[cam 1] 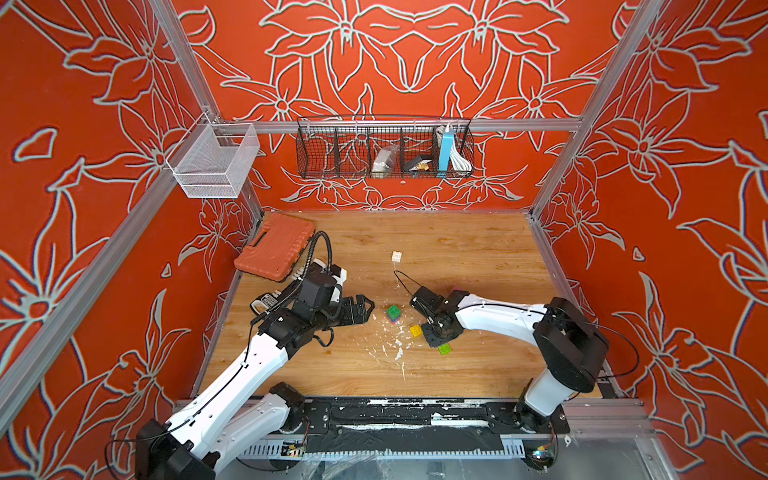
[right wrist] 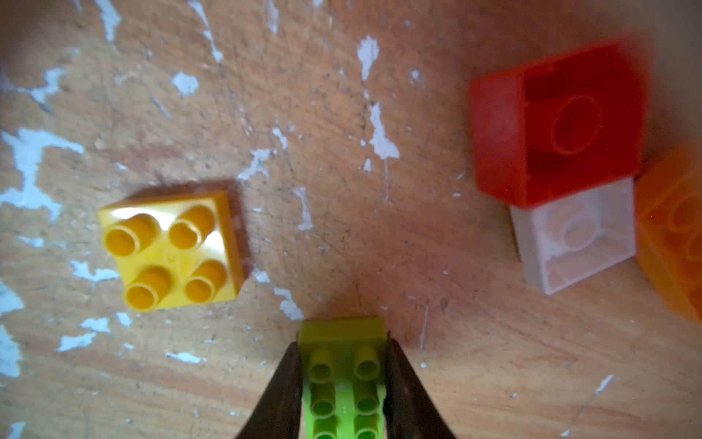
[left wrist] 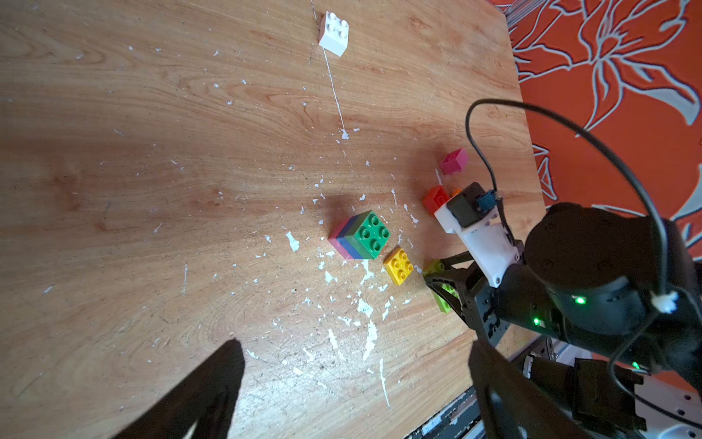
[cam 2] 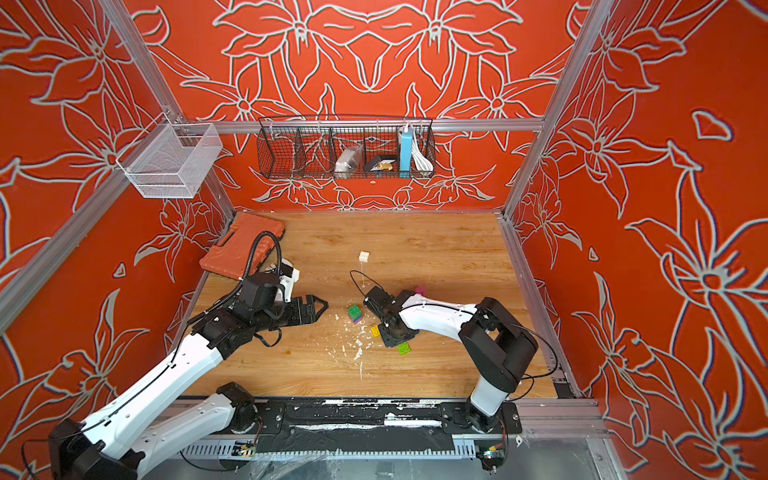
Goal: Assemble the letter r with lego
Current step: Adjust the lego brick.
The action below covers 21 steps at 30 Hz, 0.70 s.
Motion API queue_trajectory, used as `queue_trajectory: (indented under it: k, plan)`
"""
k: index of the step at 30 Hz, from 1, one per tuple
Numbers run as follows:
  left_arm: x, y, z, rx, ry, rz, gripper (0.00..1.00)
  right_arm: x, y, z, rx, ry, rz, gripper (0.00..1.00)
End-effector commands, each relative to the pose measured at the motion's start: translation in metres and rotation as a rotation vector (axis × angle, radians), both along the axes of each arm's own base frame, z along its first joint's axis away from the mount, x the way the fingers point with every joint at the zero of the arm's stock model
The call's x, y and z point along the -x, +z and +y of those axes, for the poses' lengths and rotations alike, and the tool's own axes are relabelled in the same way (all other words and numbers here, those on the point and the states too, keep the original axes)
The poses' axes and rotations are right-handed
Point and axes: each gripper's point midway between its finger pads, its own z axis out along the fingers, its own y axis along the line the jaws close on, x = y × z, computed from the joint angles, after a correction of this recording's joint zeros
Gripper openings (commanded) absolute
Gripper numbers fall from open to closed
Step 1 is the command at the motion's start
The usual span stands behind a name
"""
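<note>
My right fingers (right wrist: 279, 399) were closed on the lime brick (right wrist: 343, 380), one finger flat against each long side, studs facing the wrist camera. In both top views this brick sat right of frame centre, in the lower half, under my right wrist. It rested on the bench (cam 1: 457, 374). My left fingers (left wrist: 205, 391) stood wide apart and held nothing. In a top view they hovered left of centre, pointing toward the green-topped stack (cam 1: 393, 312).

That stack, green over blue over pink, stood at frame centre, apart from both sets of fingers. The yellow brick (cam 1: 416, 330) lay studs up just below and right of it, near the lime brick but not touching.

The red brick (right wrist: 558, 121) and second white brick (right wrist: 577, 235) lay touching, hollow undersides showing, with the orange brick (right wrist: 672, 232) just beside them. The pink brick (left wrist: 454, 161) lay apart from these. The lone white brick (cam 1: 396, 256) stood well above centre. The orange case (cam 1: 274, 247) lay at the bench's upper-left corner.
</note>
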Motion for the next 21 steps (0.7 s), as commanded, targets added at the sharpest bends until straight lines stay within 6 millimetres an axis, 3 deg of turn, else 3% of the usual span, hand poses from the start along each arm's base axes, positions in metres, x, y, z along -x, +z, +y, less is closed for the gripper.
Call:
queue_trajectory:
  k: [1, 12, 15, 21]
  plan:
    - [0.0, -0.003, 0.002, -0.004, 0.015, -0.001, 0.94, 0.02, -0.039, -0.032, 0.143, -0.007, 0.066, 0.0]
    - [0.0, -0.007, 0.004, -0.015, 0.022, 0.013, 0.94, 0.03, -0.049, -0.034, 0.172, -0.003, 0.089, 0.0]
    - [0.001, -0.006, 0.004, -0.007, 0.023, 0.025, 0.91, 0.025, -0.03, -0.026, 0.116, 0.003, 0.055, 0.0]
    - [-0.002, -0.013, -0.007, 0.13, 0.014, 0.075, 0.82, 0.008, 0.033, 0.003, -0.056, 0.036, -0.047, 0.0]
